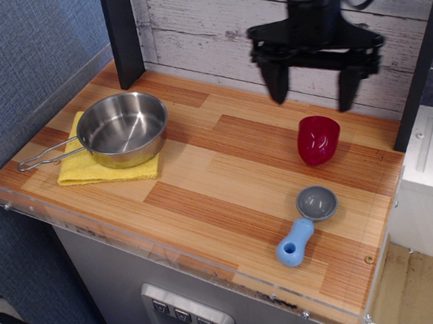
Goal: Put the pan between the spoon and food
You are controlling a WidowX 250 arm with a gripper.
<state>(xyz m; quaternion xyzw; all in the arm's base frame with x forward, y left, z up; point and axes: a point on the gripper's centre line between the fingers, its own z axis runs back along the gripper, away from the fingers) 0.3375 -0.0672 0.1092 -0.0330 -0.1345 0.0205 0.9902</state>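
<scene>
The steel pan (122, 129) sits on a yellow cloth (89, 168) at the left of the wooden counter, its wire handle pointing left. The dark-red food (319, 139) stands at the right rear. The spoon (306, 223), grey bowl and light-blue handle, lies in front of the food near the front right edge. My gripper (312, 94) hangs open and empty in the air above and just behind the food, well to the right of the pan.
A black post (122, 34) stands at the back left behind the pan. A white plank wall (206, 28) runs along the back. A clear plastic rim (132, 236) borders the counter's front and left edges.
</scene>
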